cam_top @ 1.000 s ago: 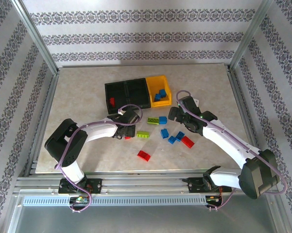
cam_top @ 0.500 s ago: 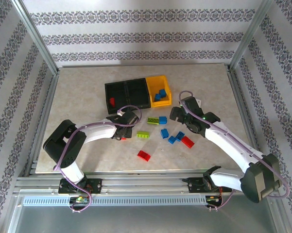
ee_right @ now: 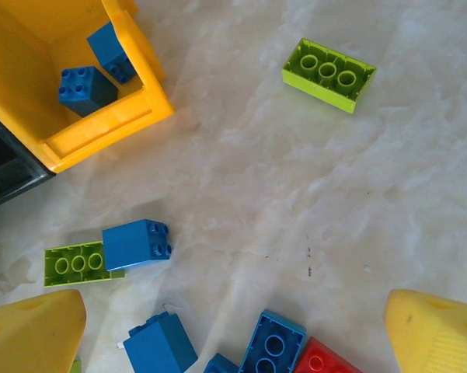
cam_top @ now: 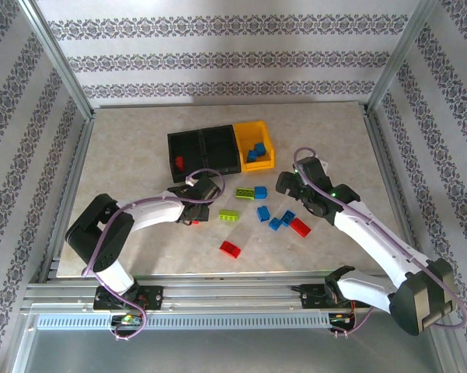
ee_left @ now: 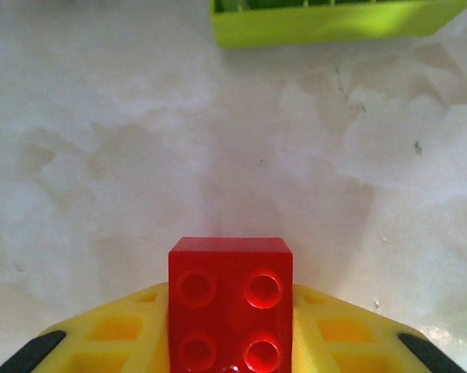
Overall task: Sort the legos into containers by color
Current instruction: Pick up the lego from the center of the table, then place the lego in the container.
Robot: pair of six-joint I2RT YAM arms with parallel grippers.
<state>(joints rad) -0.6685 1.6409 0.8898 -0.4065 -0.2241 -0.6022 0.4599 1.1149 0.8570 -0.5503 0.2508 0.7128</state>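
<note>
1. Two small shifts in the last second: the left gripper (cam_top: 194,217) has slid slightly left with the red lego (ee_left: 230,307), and the right arm has drawn back to the right, its gripper (ee_right: 237,326) now over the loose pile (cam_top: 284,220).
2. Left gripper is clenched on the red lego, yellow fingers (ee_left: 109,334) on either side. Can't tell if it's off the surface (ee_left: 217,155).
3. Right gripper is spread wide, with nothing between its fingers.
4. Meaning: red lego secured, probably headed far and slightly left to the left black bin (cam_top: 172,148), where a red piece (cam_top: 179,163) already lies. Blue legos (cam_top: 255,150) sit in the yellow bin (cam_top: 258,165).
5. Red lego is two-by-two with studs facing the wrist camera; it's square, so no real long axis.
6. Lime lego (ee_left: 334,19) lies just beyond it, long axis left-right.
</note>
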